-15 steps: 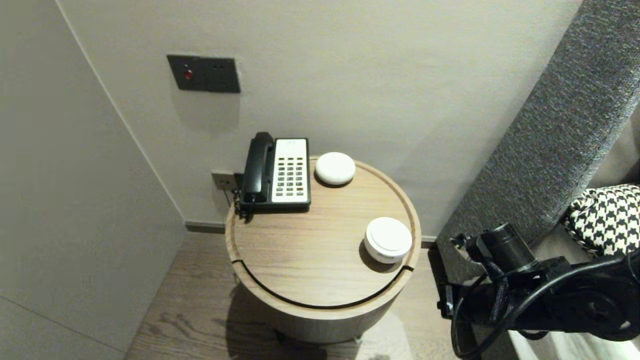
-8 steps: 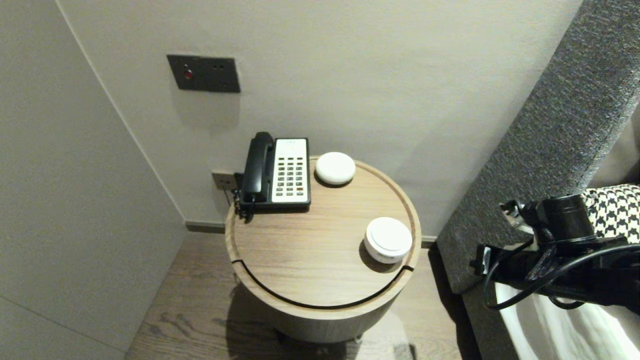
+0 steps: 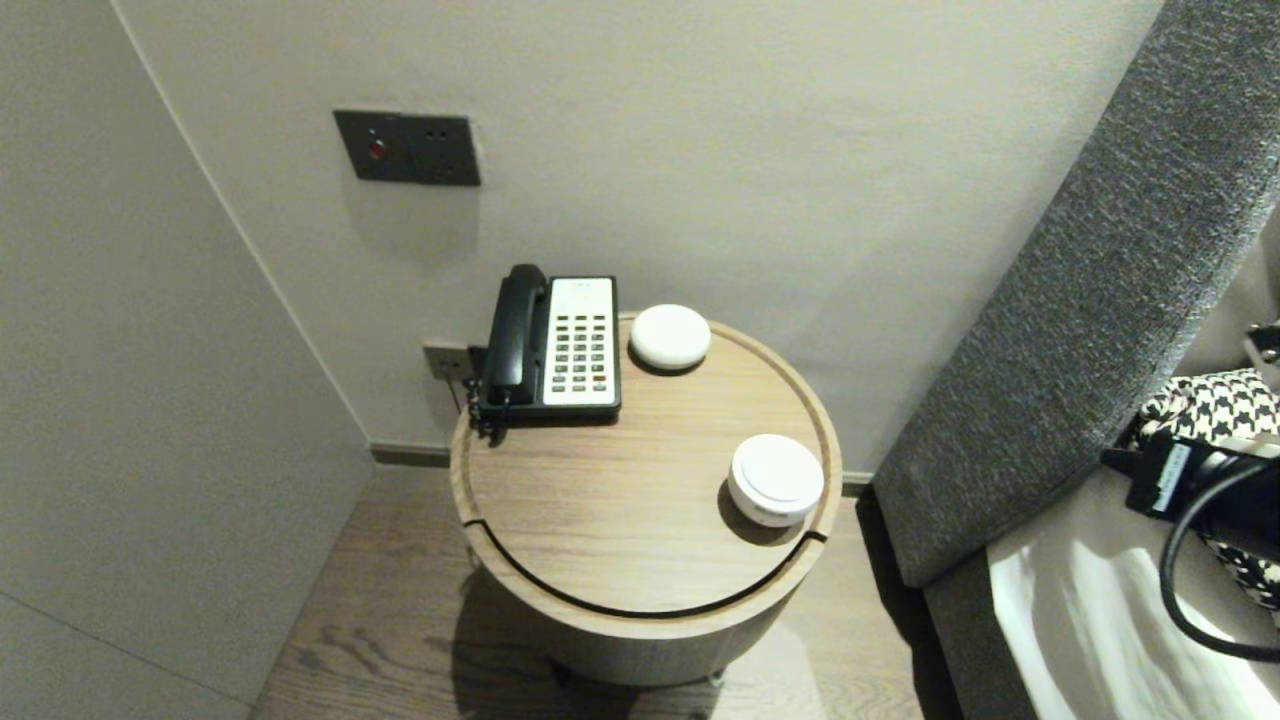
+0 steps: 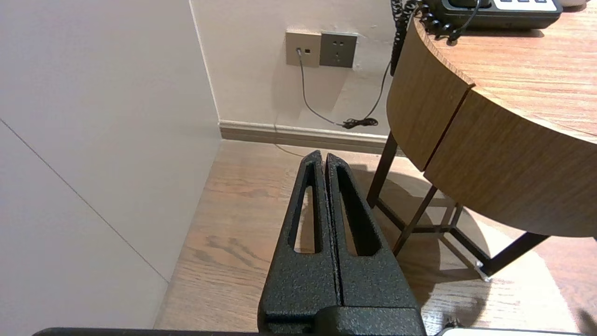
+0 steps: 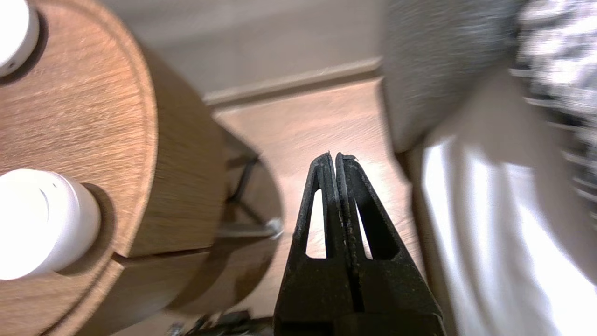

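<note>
A round wooden side table (image 3: pixel 600 530) stands against the wall. On it sit a black and white desk phone (image 3: pixel 555 345), a white dome-shaped object (image 3: pixel 670 336) at the back, and a white round lidded container (image 3: pixel 776 479) near the right rim, also in the right wrist view (image 5: pixel 42 224). My right gripper (image 5: pixel 335 156) is shut and empty, raised over the bed's edge and pointing at a slant toward the floor between the table and the bed; only part of that arm (image 3: pixel 1190 475) shows at the head view's right edge. My left gripper (image 4: pixel 322 155) is shut and empty, parked low over the floor left of the table (image 4: pixel 503 140).
A grey upholstered headboard (image 3: pixel 1090 300) and a bed with a white sheet (image 3: pixel 1090 620) and a houndstooth pillow (image 3: pixel 1215 405) lie to the right. A dark switch panel (image 3: pixel 406 148) is on the wall. Wall sockets (image 4: pixel 322 49) with a cable sit low behind the table. A wall closes the left side.
My right arm has swung back to the right, from the floor gap beside the table to the head view's right edge, mostly out of view. The left arm and the table's objects have not moved.
</note>
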You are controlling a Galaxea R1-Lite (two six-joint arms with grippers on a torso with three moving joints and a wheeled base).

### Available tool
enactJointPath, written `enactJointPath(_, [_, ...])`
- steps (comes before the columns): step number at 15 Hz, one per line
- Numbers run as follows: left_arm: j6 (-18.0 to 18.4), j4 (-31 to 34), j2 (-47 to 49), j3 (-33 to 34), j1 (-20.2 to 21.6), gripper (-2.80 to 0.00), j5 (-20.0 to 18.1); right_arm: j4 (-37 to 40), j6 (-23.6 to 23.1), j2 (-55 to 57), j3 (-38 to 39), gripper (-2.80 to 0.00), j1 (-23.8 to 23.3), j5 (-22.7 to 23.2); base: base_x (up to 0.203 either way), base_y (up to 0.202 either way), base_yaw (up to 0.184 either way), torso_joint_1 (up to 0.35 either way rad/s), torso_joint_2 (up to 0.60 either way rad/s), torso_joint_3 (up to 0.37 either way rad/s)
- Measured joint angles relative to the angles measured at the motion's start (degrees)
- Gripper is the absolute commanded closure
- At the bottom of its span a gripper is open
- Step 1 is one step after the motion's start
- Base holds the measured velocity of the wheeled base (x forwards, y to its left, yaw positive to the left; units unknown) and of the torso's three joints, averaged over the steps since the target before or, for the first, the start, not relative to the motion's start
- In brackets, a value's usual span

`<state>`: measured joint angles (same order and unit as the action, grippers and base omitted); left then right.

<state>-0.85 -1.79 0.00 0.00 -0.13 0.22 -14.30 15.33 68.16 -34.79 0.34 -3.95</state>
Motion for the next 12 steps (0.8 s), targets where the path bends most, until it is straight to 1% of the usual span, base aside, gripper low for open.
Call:
enactJointPath(3, [0.0,0.0,0.0,0.0,0.0,0.0,0.0,0.3,-2.4,-10.4,6.7,0.0,-0.9,-2.2,0.0,0.0,0.0,0.0,0.0,0.0])
enactJointPath(5, [0.0,0.0,0.0,0.0,0.0,0.0,0.0,1.6,-3.5,-17.3,11.7,0.0,-1.0,-2.7,0.0,0.0,0.0,0.0,0.0,0.0])
enactJointPath(8, [0.0,0.0,0.0,0.0,0.0,0.0,0.0,4.6,-5.7,-27.0,19.9,0.0,-0.4,-2.3,0.0,0.0,0.0,0.0,0.0,0.0])
enactJointPath(10, [0.0,0.0,0.0,0.0,0.0,0.0,0.0,5.2,-6.9,-34.0,23.8,0.0,0.7,-1.0,0.0,0.0,0.0,0.0,0.0,0.0])
enactJointPath(12, [0.0,0.0,0.0,0.0,0.0,0.0,0.0,5.6,-9.4,-40.1,28.4,0.0,1.6,-0.1,0.0,0.0,0.0,0.0,0.0,0.0])
